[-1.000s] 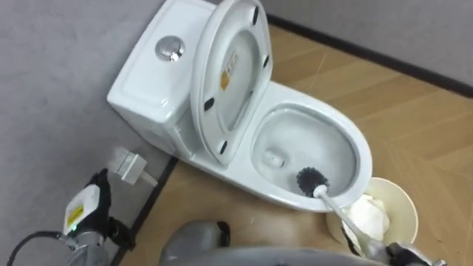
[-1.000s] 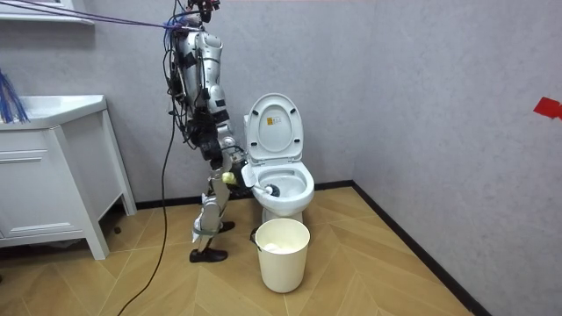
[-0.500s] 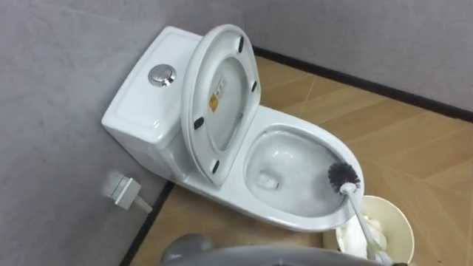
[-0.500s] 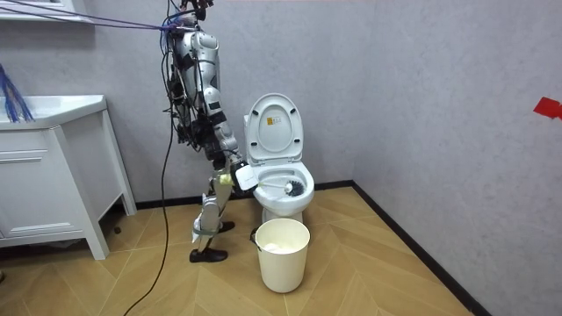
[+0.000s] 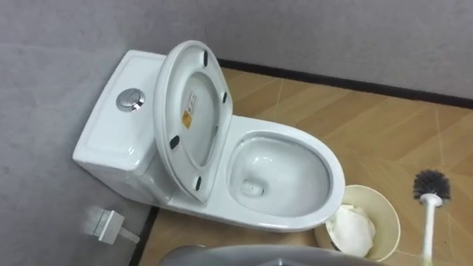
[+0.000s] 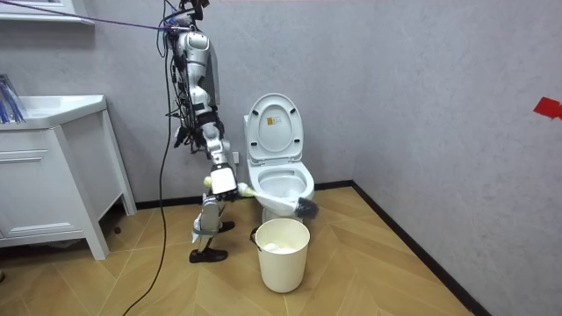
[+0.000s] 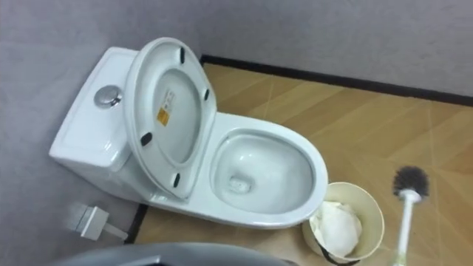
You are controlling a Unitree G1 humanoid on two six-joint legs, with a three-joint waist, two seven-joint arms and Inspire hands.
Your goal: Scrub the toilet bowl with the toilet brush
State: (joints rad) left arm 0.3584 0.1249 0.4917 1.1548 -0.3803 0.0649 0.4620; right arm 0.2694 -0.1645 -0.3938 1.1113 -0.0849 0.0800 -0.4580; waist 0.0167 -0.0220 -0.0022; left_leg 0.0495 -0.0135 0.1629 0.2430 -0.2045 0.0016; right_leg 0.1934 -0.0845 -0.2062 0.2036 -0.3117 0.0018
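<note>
Toilet brush, fingers of the right hand clasped on its handle, hangs beside the bin, clear of the toilet bowl; bring bristles low over the rim, avoiding drips.

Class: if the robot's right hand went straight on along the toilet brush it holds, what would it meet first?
Likely nothing near. The right hand points along the toilet brush, clear of the toilet, passing beside the bin over floor. The dark skirting comes next, though depth is uncertain.
</note>
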